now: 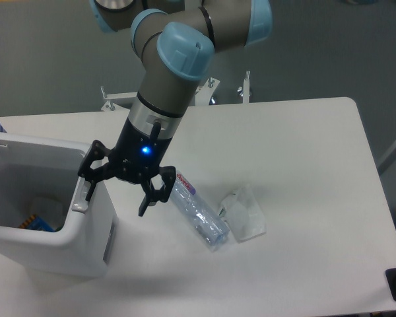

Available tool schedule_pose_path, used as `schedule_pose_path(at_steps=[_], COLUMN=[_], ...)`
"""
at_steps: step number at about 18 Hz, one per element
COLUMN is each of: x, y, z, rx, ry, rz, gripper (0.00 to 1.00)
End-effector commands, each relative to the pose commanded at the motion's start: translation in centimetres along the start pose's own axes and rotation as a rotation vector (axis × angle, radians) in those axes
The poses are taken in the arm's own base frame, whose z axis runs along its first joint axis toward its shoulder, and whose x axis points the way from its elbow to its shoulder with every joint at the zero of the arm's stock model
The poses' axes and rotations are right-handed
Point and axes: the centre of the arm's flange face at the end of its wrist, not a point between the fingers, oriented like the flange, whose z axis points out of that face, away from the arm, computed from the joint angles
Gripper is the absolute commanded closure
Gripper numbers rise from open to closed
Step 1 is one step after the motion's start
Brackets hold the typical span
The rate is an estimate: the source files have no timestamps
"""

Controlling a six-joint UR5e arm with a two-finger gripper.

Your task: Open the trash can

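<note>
Camera view: one fixed look down on the desk point(303, 145) from the front.
Trash can point(66, 254): white boxy bin at the left edge, just left of the fingers; its top stands open and the inside is in plain sight.
Lid: swung up at the far left; only a sliver of white shows at the picture's edge.
Push tab point(83, 195): grey strip on the bin's right rim, right under the left finger; the fingertip looks to be touching it, though I cannot be sure it presses.
Inside the bin: a bit of orange and blue rubbish point(36, 223) low at the bottom, well left of the fingers.
Fingers point(117, 195): spread wide apart, holding nothing; the left one point(90, 177) sits over the bin's rim, the right one point(150, 195) hangs above the bare desk.
Arm point(175, 72): grey with pale blue caps, coming down from the top; a blue light glows at the wrist.
Bottle point(198, 214): clear plastic, lying on its side just right of the right finger, apart from it.
Clear plastic piece point(246, 214): crumpled, lying beside the bottle's far end, farther right of the fingers.
</note>
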Motion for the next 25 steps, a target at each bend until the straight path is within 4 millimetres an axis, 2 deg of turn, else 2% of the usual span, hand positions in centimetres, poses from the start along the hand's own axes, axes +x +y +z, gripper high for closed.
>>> schedule_pose_path(at_steps=[4,8,9,11,14,17,20,23,25], x=[0.1,-3.2,-4.6,-8.6,-13.1,-18.5,-21.1,-26.4,-28.9], y=[-0.7,-1.2,-1.1,-0.7,0.5,2.4,3.2,6.0,7.3], z=[-1.0,-2.5,-2.9,-4.7,-6.5,-6.9,-7.7,-8.9,-9.8], rx=[0.02,0.044,0.047,0.048,-0.025,-0.101,-0.14,-0.255,-0.311], ry=[-0.007,-0.041,-0.053,-0.122,-0.281,-0.356,-0.387,-0.465,-0.484], rz=[0.015,0.034,0.047,0.066,0.147,0.163,0.215,0.213,0.243], gripper=[0.0,0.0,0.0,0.0,0.0,0.0,0.0,0.0,0.0])
